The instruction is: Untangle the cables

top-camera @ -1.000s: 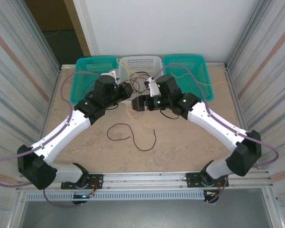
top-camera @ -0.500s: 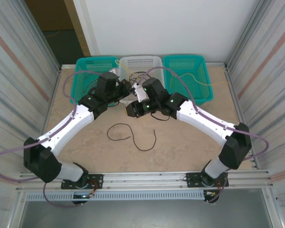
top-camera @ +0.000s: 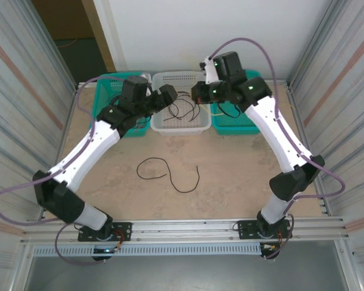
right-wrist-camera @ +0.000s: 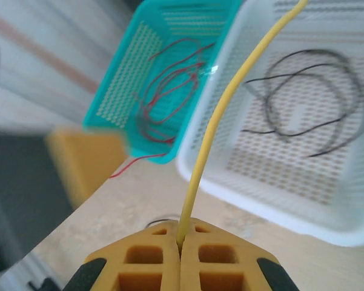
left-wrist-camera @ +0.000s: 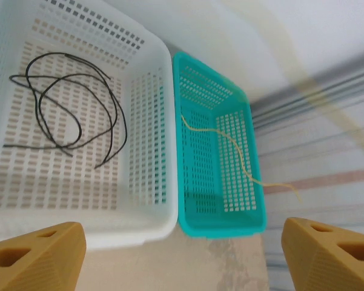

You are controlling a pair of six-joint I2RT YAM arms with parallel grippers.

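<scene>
Running up from the clenched R gripper [right-wrist-camera: 180,240], yellow cable [right-wrist-camera: 224,115] crosses the white basket [right-wrist-camera: 266,200] rim. Looped blk cables [right-wrist-camera: 303,97] lie in that basket, red cables [right-wrist-camera: 166,91] in teal basket [right-wrist-camera: 127,91] beside it, a lone blk cable [top-camera: 180,190] on table [top-camera: 242,163]. L gripper [left-wrist-camera: 182,248] hangs released over the baskets, nothing in it.

The beige worktop [top-camera: 242,170] carries a teal basket [top-camera: 109,82], a white basket [top-camera: 178,125] and a second teal basket [top-camera: 232,125] along its far edge; a thin dark cable [top-camera: 151,159] curls at its middle.
</scene>
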